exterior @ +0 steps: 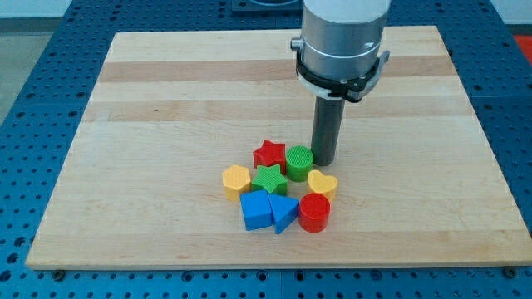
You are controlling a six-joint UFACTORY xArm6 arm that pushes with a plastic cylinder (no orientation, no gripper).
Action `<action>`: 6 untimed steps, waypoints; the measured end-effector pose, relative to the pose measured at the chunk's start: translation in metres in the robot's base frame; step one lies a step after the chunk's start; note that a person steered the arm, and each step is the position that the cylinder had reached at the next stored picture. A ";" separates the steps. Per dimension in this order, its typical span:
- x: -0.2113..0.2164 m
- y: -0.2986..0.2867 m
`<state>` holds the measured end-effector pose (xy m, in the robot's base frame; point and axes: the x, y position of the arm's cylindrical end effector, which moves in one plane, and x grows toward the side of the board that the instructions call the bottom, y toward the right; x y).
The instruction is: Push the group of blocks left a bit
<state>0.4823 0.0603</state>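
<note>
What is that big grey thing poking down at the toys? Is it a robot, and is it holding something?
Yes, it is a robot arm. It holds nothing; it ends in a dark rod, and my tip slides on the wooden board to push blocks. One camera looks down at the board. The blocks sit in a huddle: red star, green cylinder, green star, yellow hexagon, yellow heart, blue cube, blue triangle, red cylinder. My tip stands right beside the green cylinder, on the view's right.
</note>
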 end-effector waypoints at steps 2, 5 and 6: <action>0.000 0.016; 0.068 0.042; 0.068 0.013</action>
